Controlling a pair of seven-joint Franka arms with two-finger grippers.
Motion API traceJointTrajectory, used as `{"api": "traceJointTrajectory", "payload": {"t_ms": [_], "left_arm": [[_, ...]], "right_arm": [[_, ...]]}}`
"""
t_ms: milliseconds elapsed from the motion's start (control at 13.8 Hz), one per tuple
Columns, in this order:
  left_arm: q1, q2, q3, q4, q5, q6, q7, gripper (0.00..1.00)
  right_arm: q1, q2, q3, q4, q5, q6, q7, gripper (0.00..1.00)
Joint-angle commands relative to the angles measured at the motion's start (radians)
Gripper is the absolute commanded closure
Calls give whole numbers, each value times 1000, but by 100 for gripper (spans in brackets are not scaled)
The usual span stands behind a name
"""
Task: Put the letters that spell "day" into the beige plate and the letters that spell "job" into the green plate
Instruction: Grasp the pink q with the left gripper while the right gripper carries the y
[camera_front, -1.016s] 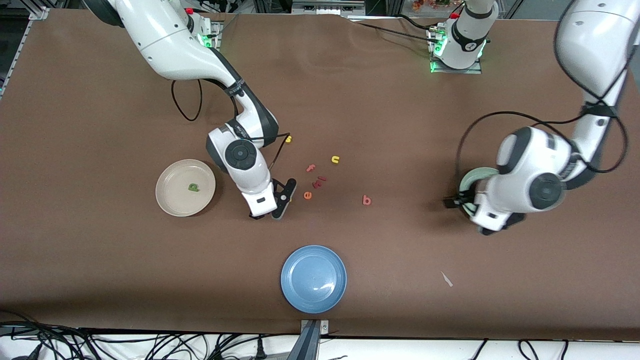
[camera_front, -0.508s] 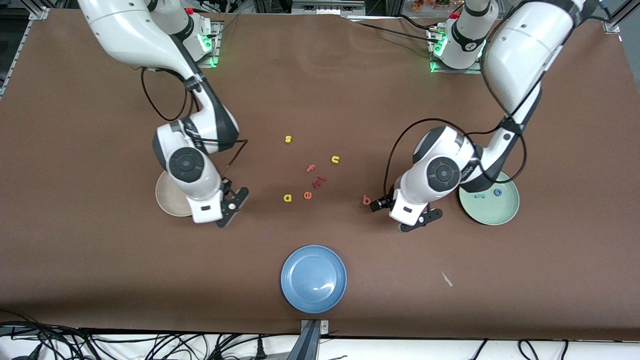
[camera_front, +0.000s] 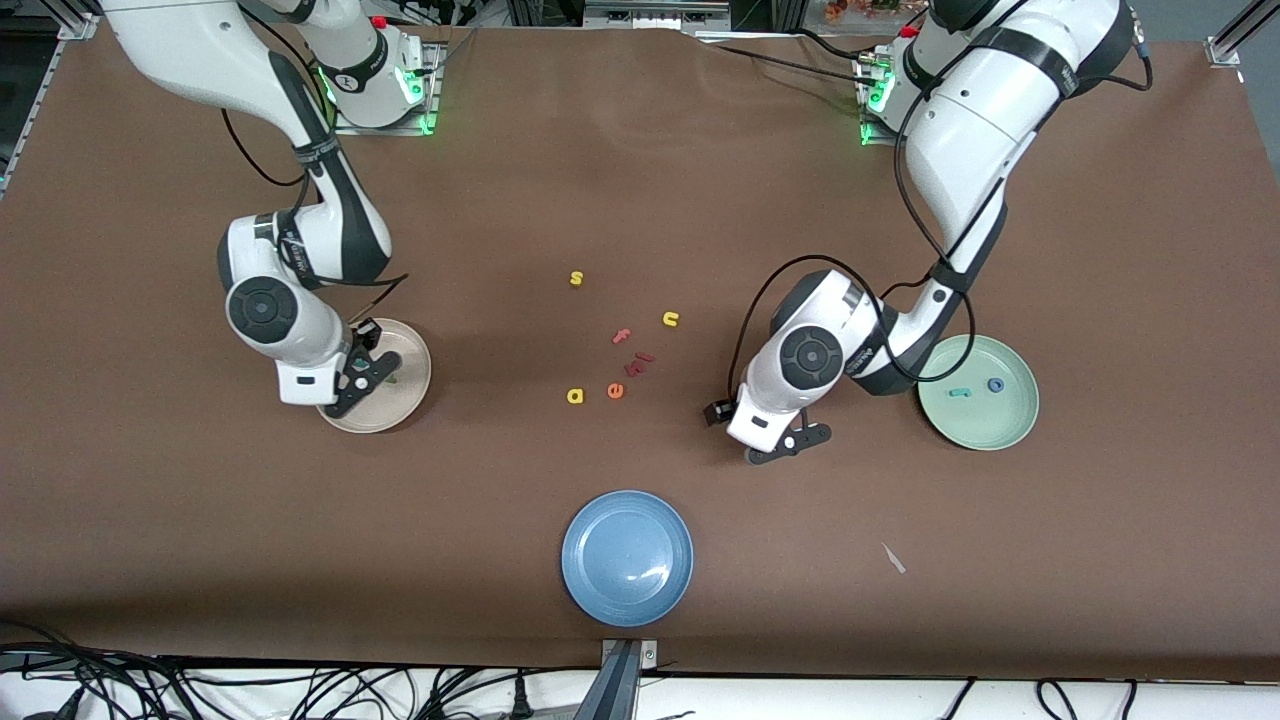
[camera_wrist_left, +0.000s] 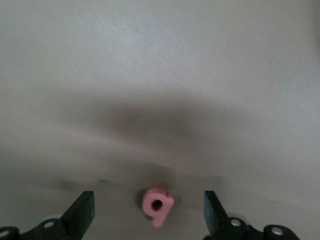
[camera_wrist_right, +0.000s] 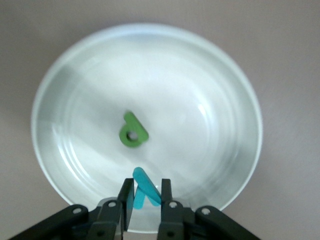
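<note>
1. reading the table as a clock face seen from the front camera, with the robot bases at 12 o'clock: the beige plate (camera_front: 408, 398) sits at about 9 o'clock, the green plate (camera_front: 1012, 430) at about 3 o'clock, and a blue plate (camera_front: 627, 557) at 6 o'clock.
2. the right gripper (camera_wrist_right: 146, 192) hangs over the beige plate, its fingers pinched tight on the teal y (camera_wrist_right: 142, 181).
3. the dark green d (camera_wrist_right: 133, 133) lies flat in the middle of the beige plate.
4. the left gripper (camera_wrist_left: 148, 210) is low over the bare table between the clock's centre and the green plate. its fingers are spread wide and grip nothing.
5. the salmon b (camera_wrist_left: 157, 205) lies on the table between those spread fingers, touching neither.
6. the teal j (camera_front: 960, 393) and the blue o (camera_front: 996, 384) lie in the green plate, near each other.
7. the yellow a (camera_front: 575, 396) lies near the clock's centre, just beside an orange e (camera_front: 615, 392), at the e's 9 o'clock.
8. a salmon f (camera_front: 622, 336), dark red pieces (camera_front: 638, 364), a yellow n (camera_front: 671, 319) and a yellow s (camera_front: 576, 278) lie loose toward 12 o'clock of the a.
</note>
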Motion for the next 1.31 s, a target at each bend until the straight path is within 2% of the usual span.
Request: {"api": "traceJointTrajectory", "payload": {"t_ms": [0,73,145,218,290,435,653,798,1016,1233], "left_arm": [[-29,38,14,38,-15,40,-10,9],[-32,49,16,38,-13,52,-15,10],[-32,52,16,36,-10,52,-15,16],[-32,52,16,36,-9,52,-13,26],[-31,52,16,36,-9,52,-10,31],[-29,52,16,36,-9,51,-9,43],[-29,51,16,36,-6,41,-9,65],[-29,49,16,36,-4,37,-9,73],[-22,35,16,36,-2,32,-7,81],[-9,5,16,38,-2,-11,-4,82]], "right_arm": [[-16,-4,-4,-48,46,27,4,81],[-27,7,-2,-48,47,27,4,70],[-33,8,-2,-47,50,25,4,33],[-33,-2,-2,-41,50,13,7,24],[-33,-19,2,-30,50,-1,13,14],[-32,-29,18,5,50,-45,40,13],[-32,-39,97,96,50,-143,121,13],[-23,-33,157,175,43,-165,132,13],[16,6,266,267,41,-148,138,13],[120,105,279,378,38,-84,142,13]]}}
